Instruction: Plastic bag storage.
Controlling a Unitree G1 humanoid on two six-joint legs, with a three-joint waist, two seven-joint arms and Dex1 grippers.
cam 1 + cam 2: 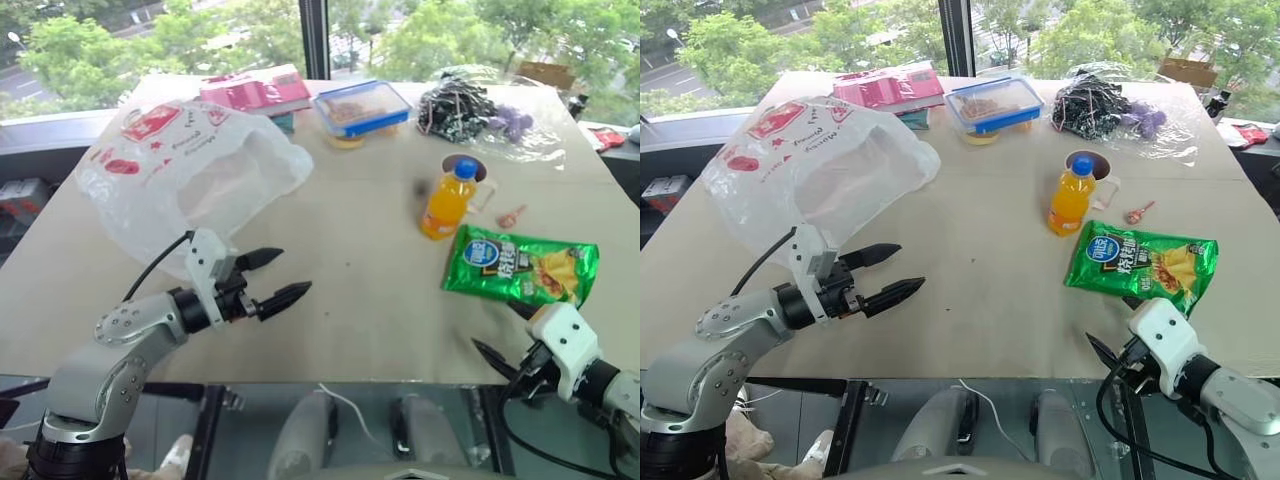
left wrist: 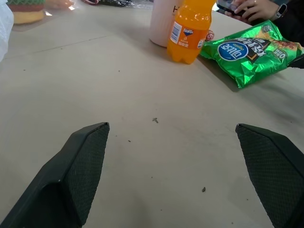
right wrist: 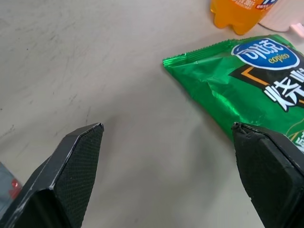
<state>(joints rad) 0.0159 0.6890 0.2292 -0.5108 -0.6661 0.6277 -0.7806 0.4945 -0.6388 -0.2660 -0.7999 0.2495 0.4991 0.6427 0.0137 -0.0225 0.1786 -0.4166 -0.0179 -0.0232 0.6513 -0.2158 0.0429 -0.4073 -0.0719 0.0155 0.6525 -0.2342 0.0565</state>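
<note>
Left eye view: the plastic bag (image 1: 190, 170) lies crumpled at about ten o'clock on the table (image 1: 350, 290), just beyond the left gripper (image 1: 268, 276), whose fingers are spread wide and hold nothing. At five o'clock, the right gripper (image 3: 166, 156), also splayed and empty, hovers beside the green snack packet (image 1: 520, 265), perhaps just clear of it.

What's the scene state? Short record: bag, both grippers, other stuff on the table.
plastic bag: crumpled on table, robot's far left, not held
left gripper: open, empty, just short of the bag's near edge
right gripper: open, empty, at near table edge by the green snack packet
orange soda bottle: upright, mid-table
blue-lidded container: far side
table: beige
</note>
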